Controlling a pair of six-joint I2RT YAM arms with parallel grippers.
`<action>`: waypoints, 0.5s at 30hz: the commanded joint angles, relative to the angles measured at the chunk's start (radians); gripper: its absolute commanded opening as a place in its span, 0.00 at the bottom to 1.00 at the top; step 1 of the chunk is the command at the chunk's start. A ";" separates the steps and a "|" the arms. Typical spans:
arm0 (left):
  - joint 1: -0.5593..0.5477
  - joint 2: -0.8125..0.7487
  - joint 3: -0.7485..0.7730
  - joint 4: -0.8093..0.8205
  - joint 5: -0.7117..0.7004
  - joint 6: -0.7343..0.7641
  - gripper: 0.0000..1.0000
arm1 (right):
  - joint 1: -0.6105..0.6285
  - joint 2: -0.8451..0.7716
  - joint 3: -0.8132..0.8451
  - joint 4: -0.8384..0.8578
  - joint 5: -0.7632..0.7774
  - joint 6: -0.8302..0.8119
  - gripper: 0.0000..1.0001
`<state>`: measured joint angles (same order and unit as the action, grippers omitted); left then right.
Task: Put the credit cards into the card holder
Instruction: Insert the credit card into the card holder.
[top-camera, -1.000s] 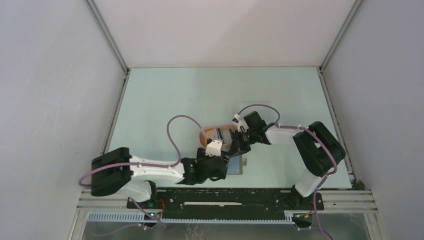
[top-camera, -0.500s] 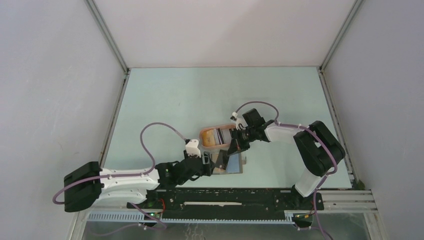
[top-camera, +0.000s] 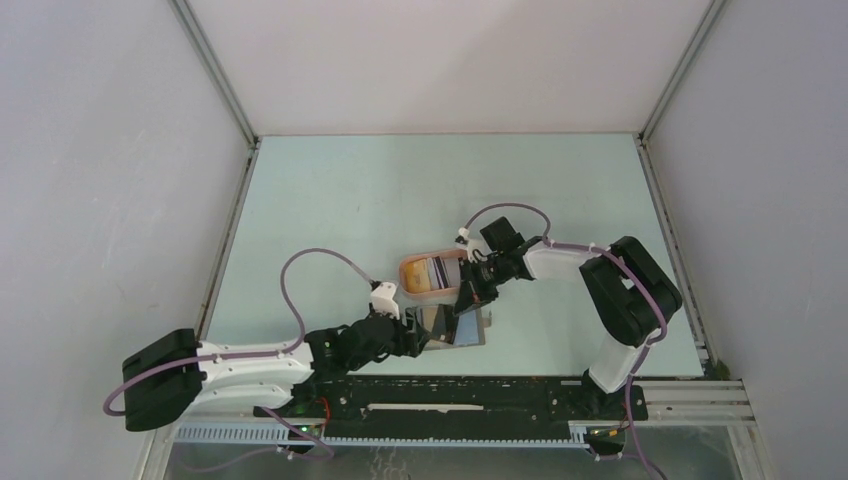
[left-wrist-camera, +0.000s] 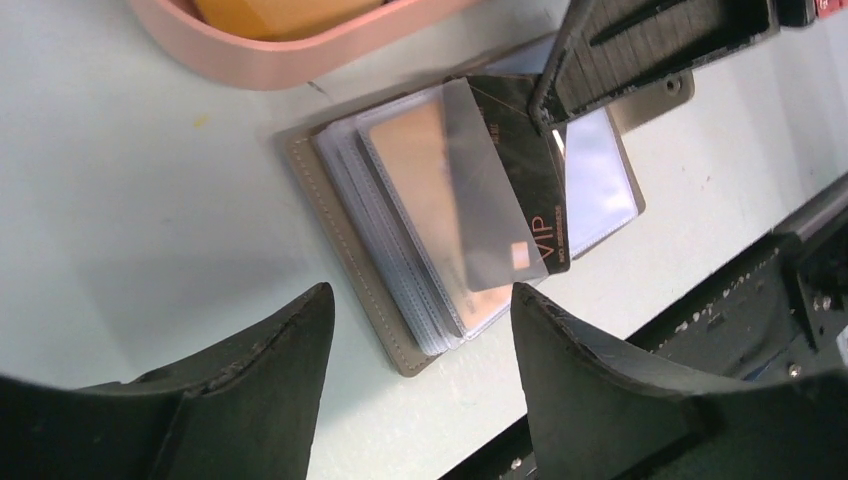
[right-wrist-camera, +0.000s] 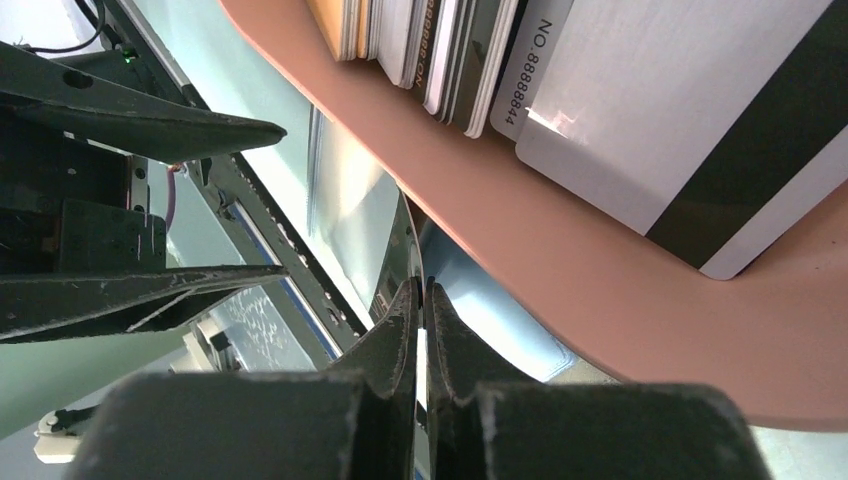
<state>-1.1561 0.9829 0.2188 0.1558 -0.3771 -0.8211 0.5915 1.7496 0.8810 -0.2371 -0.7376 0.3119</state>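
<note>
The card holder lies open on the table, its clear sleeves fanned upward; in the top view its blue-grey half shows near the front edge. A dark credit card marked VIP leans over those sleeves, one corner pinched by my right gripper, which is shut on it. A clear sleeve covers part of the card. My left gripper hovers open just short of the holder's near corner, holding nothing. More credit cards stand on edge in the peach tray, a yellow-orange one among them.
The peach-orange oval tray sits right behind the card holder, its rim close to my right fingers. The black rail at the table's front edge runs beside the holder. Grey walls enclose the table.
My left arm has drawn back toward the near left, off the holder, and its jaws have narrowed somewhat. The right gripper has shut on the dark card and leans it over the sleeves.
</note>
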 joint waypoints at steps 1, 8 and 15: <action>0.003 0.010 -0.032 0.078 0.095 0.164 0.71 | 0.011 0.005 0.035 -0.060 0.013 -0.074 0.06; -0.002 0.000 -0.027 0.006 0.083 0.193 0.71 | 0.017 0.021 0.071 -0.108 0.000 -0.133 0.07; -0.002 -0.077 -0.067 0.026 0.035 0.117 0.68 | 0.046 0.084 0.121 -0.167 -0.002 -0.178 0.08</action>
<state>-1.1564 0.9520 0.1852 0.1623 -0.3023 -0.6804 0.6071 1.7943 0.9657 -0.3382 -0.7509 0.2008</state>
